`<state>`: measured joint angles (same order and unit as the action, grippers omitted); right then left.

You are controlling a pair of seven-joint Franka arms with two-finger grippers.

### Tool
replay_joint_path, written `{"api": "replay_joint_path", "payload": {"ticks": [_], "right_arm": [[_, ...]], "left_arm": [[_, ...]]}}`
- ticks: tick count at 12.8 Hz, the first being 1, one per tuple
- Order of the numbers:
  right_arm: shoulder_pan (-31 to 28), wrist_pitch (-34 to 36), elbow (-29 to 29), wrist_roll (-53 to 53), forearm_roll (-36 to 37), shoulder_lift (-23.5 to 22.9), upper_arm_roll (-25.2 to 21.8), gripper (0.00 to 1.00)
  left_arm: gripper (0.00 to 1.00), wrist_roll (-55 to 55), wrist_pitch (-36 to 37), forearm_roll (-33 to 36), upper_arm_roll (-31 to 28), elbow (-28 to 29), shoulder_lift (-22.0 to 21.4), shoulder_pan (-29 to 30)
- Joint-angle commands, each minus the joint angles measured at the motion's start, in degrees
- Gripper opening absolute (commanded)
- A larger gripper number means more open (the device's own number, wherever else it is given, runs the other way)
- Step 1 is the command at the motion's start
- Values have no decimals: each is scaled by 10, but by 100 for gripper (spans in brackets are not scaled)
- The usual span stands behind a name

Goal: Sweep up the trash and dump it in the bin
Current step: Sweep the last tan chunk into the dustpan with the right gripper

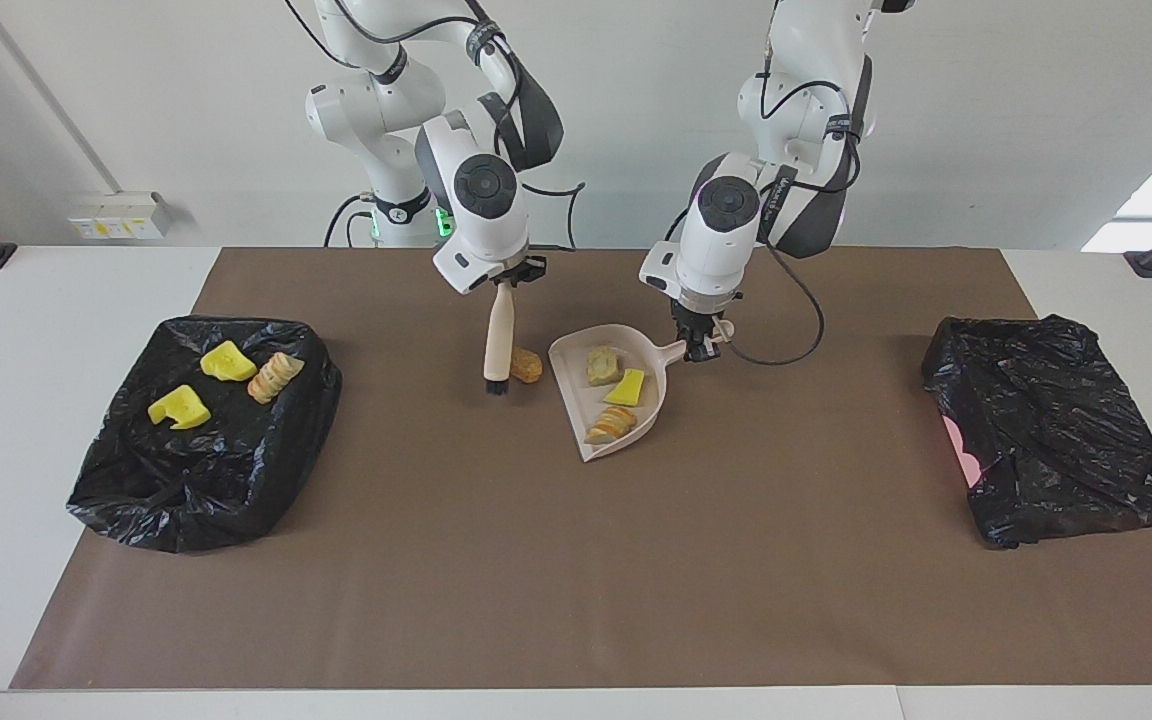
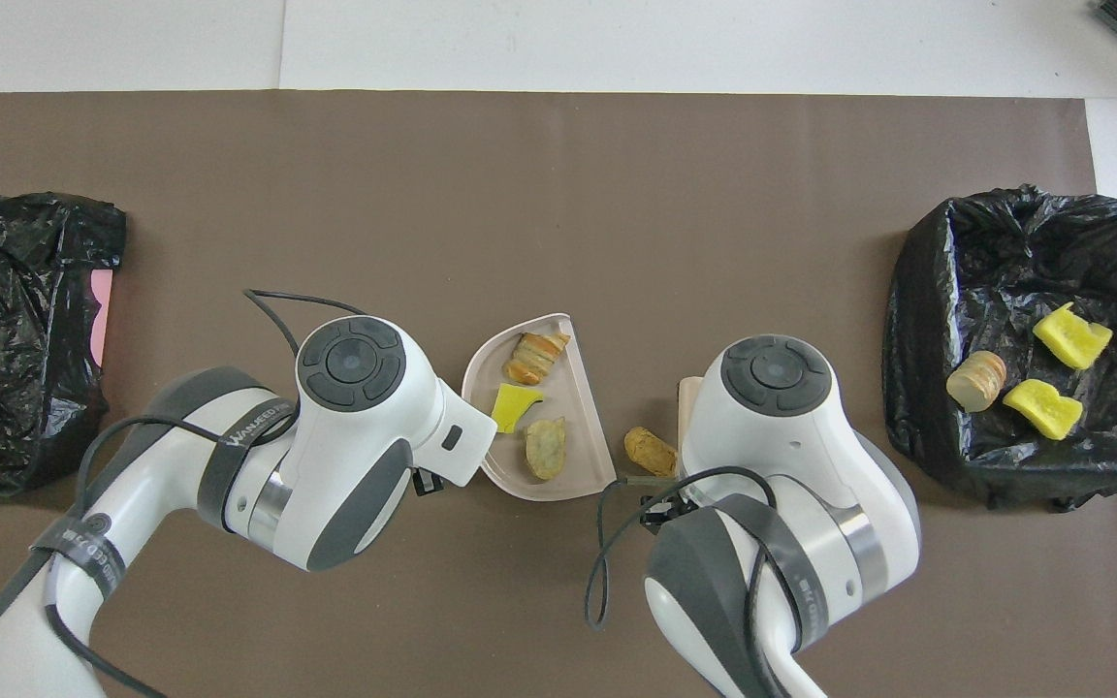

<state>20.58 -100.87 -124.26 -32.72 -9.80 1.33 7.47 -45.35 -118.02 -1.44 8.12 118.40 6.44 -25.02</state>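
Right gripper (image 1: 502,283) grips the top of a pale wooden-handled brush (image 1: 497,340), which hangs upright with its dark bristles at the brown paper-covered surface (image 1: 576,560). Left gripper (image 1: 696,345) is clamped on the handle of a beige plastic dustpan (image 1: 576,375).

Largest on that surface are two bins lined with crumpled black plastic bags: one (image 1: 136,480) at the right arm's end, another (image 1: 1056,430) at the left arm's end.

Inside the first bin lie two bright yellow foam wedges (image 1: 179,407) and a tan ridged bread chunk (image 1: 274,377).

In the dustpan sit a third yellow wedge (image 1: 625,387), a striped bread slice (image 1: 609,424) at its 6 o'clock and a pale greenish-tan chunk (image 1: 602,365) at its 11 o'clock.

One small orange-brown bread chunk (image 1: 526,366) lies on the paper between the brush's bristles and the dustpan, just beside the bristles.
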Motion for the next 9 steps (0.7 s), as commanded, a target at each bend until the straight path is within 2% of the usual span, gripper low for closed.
{"api": "replay_joint_path", "payload": {"ticks": [1,4,5,6,9], "right_arm": [[-3,-79,-137,-32,-3,86,4,0],[5,-120,-134,15,-12,67,8,0],[24,-130,-129,45,-45,59,7,0],[32,-143,-114,52,-83,39,7,0],[63,-141,-47,64,-110,-17,8,0]], "left_arm": [[0,-15,-15,-4,-8,28,-23,-10],[0,-13,-16,-3,-8,28,-23,-10],[0,-13,-16,-3,-8,28,-23,-10],[0,-12,-16,-4,-8,28,-23,-10],[0,-6,-16,-3,-8,28,-23,-10]]}}
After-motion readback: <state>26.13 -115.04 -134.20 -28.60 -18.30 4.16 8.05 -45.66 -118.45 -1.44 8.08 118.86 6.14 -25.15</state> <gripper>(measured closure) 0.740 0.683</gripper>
